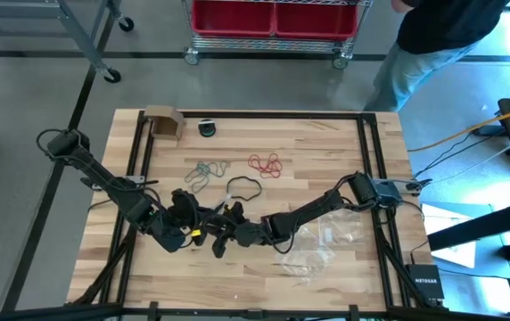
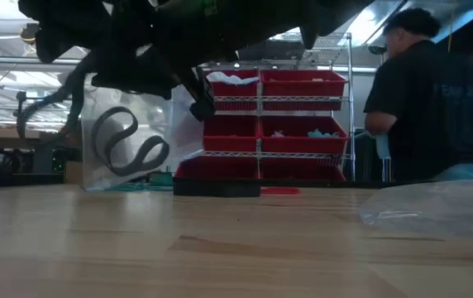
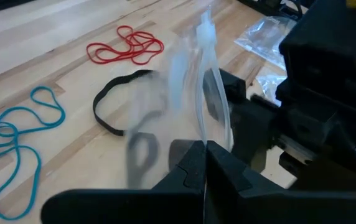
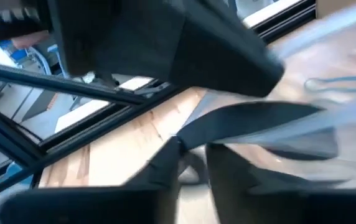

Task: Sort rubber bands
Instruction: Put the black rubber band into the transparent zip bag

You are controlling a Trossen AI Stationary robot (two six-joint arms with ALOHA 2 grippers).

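Both arms meet low in the middle of the high view, over the front part of the wooden surface (image 1: pixel 326 134). The left hand (image 3: pixel 204 163) has its fingers pressed together, clamped on the edge of a clear plastic bag (image 3: pixel 196 81) that stands upright between them; a black rubber band (image 2: pixel 125 141) shows through the bag's wall in the low view, at the left of that frame. The right hand (image 1: pixel 228 234) sits just beside the left one, at the bag; its fingers look close together around a black band in its own wrist view, but whether they are fully closed cannot be told. On the surface above the hands in the high view lies a loose black rubber band (image 1: pixel 242 188); the teal rubber bands (image 1: pixel 203 171) lie to the upper left of it and the red rubber bands (image 1: pixel 266 165) to the upper right, the two clusters well apart. More clear bags (image 1: pixel 326 245) lie at the lower right of centre. A person (image 2: pixel 427 99) stands at the right of the low view, beyond the surface.
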